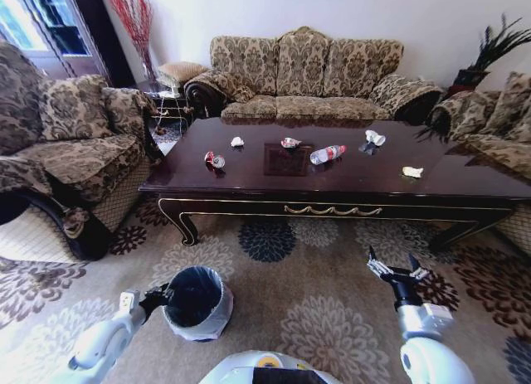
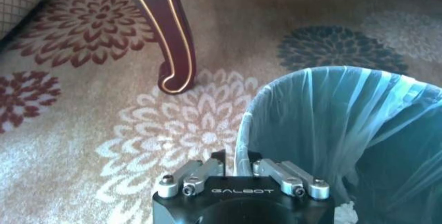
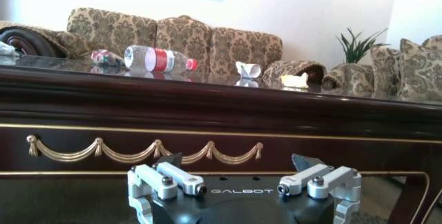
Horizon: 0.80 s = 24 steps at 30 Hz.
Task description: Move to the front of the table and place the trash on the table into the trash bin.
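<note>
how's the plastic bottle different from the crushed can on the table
The bottle is clear with a red label and longer; the can is red and white, smaller and crumpled. The bottle lies near the table's middle, the can toward its left end. Both lie on their sides on the tabletop.

In the left wrist view the trash bin (image 2: 345, 131) runs off the picture's edge, so its right side is cut off, and the table (image 2: 169, 32) shows a single carved leg. The left gripper (image 2: 238, 169) has its fingertips on either side of the bin's rim. The small pale wads (image 1: 237, 141) near the table's back edge are crumpled paper or tissue.
</note>
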Available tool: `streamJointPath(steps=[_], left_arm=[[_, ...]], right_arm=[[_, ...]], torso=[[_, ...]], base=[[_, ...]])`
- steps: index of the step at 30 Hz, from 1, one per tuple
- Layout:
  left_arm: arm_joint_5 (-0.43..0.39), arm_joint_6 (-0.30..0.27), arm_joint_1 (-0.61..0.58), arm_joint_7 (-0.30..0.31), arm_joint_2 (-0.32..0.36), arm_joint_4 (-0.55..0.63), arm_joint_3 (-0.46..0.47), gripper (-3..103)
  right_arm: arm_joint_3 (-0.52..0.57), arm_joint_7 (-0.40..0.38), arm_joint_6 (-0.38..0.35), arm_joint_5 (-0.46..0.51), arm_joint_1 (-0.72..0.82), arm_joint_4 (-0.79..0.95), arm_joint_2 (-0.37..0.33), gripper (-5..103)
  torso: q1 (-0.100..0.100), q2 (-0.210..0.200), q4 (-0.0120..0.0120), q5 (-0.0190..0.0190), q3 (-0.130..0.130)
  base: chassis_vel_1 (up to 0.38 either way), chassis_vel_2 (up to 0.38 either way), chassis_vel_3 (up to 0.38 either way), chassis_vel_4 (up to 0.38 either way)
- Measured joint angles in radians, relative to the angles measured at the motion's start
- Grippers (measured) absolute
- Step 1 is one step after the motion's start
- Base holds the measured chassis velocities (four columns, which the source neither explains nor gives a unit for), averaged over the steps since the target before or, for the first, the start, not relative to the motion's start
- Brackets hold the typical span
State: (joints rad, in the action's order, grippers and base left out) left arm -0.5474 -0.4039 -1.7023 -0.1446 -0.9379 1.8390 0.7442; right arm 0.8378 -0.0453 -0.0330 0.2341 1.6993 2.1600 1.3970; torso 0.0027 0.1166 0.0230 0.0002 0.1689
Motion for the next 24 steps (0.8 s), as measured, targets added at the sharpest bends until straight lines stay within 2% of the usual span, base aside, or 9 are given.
streamJointPath(steps=[4,7,15,18,24], left_arm=[[0.020,-0.001,0.001,0.000,-0.002,0.011,-0.002,6],[0.021,0.001,0.001,0.001,-0.003,0.013,-0.003,2],[0.028,0.022,0.004,0.011,-0.012,0.014,-0.003,2],[0.029,0.076,0.008,0.041,-0.037,0.046,0.013,2],[0.049,0.119,-0.010,0.056,-0.099,0.156,0.051,2]], right_arm=[[0.000,-0.001,0.009,-0.001,0.000,-0.008,0.004,100],[-0.001,-0.001,0.011,-0.002,0.000,-0.009,0.006,100],[0.002,-0.002,0.014,-0.003,0.002,-0.009,0.005,100],[0.003,-0.002,0.017,-0.003,0.005,-0.004,0.005,100],[-0.001,-0.003,0.017,-0.006,0.002,0.002,0.002,100]], torso=[[0.000,0.000,0.0001,-0.0006,0.000],[0.000,0.000,0.0001,-0.0005,0.000],[0.000,0.000,0.0003,-0.0002,0.000],[0.000,0.001,0.0002,-0.0005,0.001],[0.004,0.018,-0.0002,0.0000,0.014]], base=[[0.000,0.000,0.000,0.000],[0.000,0.000,0.000,0.000],[0.000,0.000,0.000,0.000],[0.000,0.000,0.000,0.000],[0.000,0.000,0.000,0.000]])
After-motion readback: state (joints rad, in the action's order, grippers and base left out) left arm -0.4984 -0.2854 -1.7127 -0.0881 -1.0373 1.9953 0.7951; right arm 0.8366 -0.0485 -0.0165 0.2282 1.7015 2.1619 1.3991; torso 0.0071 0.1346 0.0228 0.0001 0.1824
